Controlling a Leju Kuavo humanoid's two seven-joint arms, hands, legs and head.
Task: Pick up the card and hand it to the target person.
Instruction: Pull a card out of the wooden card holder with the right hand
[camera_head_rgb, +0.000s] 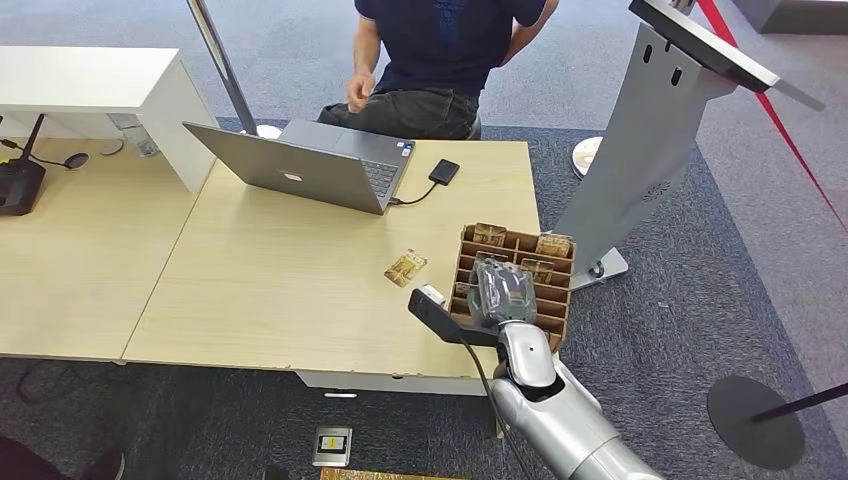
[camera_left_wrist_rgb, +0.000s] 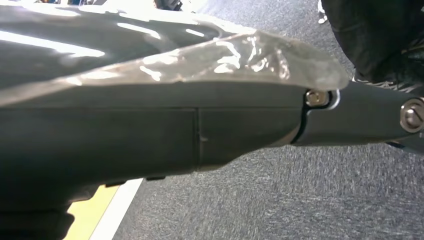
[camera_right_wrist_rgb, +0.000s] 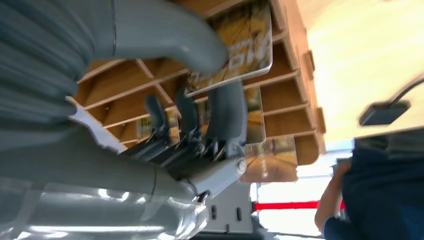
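Right hand (camera_right_wrist_rgb: 200, 100) pinching glossy yellow printed card (camera_right_wrist_rgb: 240, 45), over slotted cardboard rack (camera_head_rgb: 555, 300)

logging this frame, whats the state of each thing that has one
right hand: over the cardboard organizer, pinching a card
card: held between thumb and fingers, above the slots
cardboard organizer: on the table's corner, several cards in its slots
laptop: open, cabled to a black drive
loose card: flat on the table
person: seated behind the table

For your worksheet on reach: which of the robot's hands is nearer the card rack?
Right. The right hand is over the card rack, holding a card. The left hand hangs above the carpet.
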